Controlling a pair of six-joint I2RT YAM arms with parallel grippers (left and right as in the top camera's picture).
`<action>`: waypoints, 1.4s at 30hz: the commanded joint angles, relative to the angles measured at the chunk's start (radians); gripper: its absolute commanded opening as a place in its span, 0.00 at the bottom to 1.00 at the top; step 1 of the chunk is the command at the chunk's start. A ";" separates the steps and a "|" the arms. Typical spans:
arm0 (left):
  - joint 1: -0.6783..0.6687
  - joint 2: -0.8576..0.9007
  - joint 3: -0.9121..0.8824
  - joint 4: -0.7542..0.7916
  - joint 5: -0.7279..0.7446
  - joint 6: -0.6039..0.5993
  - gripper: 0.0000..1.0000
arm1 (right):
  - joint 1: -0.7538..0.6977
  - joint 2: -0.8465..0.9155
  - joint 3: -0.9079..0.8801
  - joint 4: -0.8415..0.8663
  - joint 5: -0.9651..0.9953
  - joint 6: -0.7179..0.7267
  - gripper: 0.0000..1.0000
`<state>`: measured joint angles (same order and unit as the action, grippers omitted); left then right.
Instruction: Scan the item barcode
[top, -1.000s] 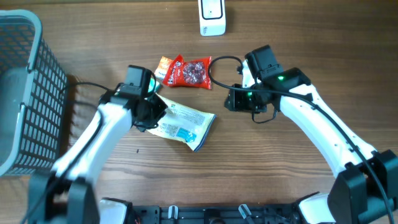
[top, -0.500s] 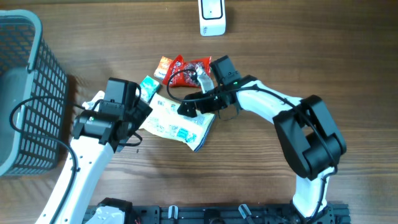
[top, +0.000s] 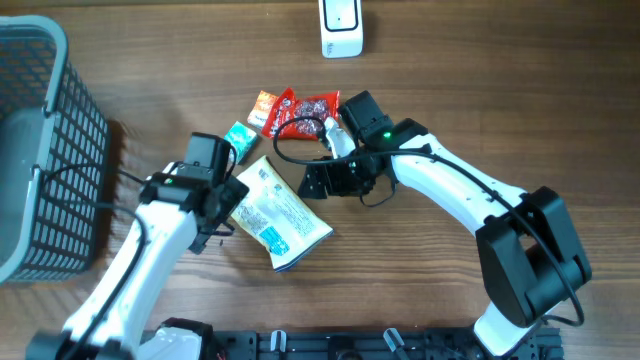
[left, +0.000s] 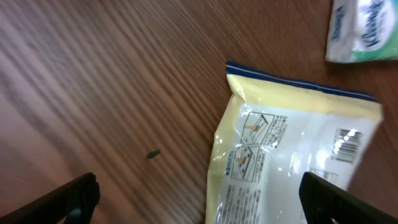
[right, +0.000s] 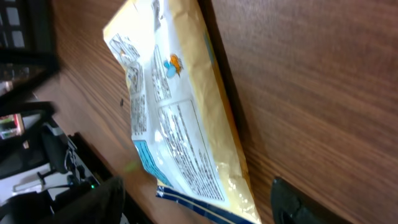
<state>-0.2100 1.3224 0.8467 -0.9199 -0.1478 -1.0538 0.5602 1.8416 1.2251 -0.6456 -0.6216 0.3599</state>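
Observation:
The item is a yellow and white snack packet (top: 281, 213) lying flat and diagonal on the wooden table. Its printed back faces up, and a barcode (left: 348, 142) shows near one end in the left wrist view. My left gripper (top: 222, 203) stands open at the packet's upper left end, fingers wide, with the packet (left: 292, 168) partly between them. My right gripper (top: 318, 183) is open at the packet's upper right side. In the right wrist view the packet's sealed end (right: 205, 199) lies between the spread fingers, touching neither.
A white scanner-like device (top: 341, 27) stands at the table's far edge. A red packet (top: 305, 115), a small orange packet (top: 263, 107) and a green tissue pack (top: 238, 137) lie behind the item. A grey mesh basket (top: 40, 150) fills the left side.
The left gripper opened and let go of the packet. The packet has turned from lying across to lying diagonally. The right arm swung in to the packet's upper right side.

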 joint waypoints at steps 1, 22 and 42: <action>0.006 0.121 -0.028 0.057 0.089 -0.009 1.00 | 0.003 0.029 -0.001 0.048 -0.002 0.006 0.76; 0.005 0.386 -0.029 0.524 0.528 0.244 0.95 | 0.003 0.117 -0.157 0.209 -0.091 0.122 0.76; 0.005 0.387 -0.029 0.501 0.487 0.148 0.85 | 0.101 0.121 -0.285 0.463 0.009 0.508 0.39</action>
<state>-0.2043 1.6722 0.8463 -0.4030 0.3382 -0.8852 0.6514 1.9335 0.9661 -0.1783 -0.7128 0.8581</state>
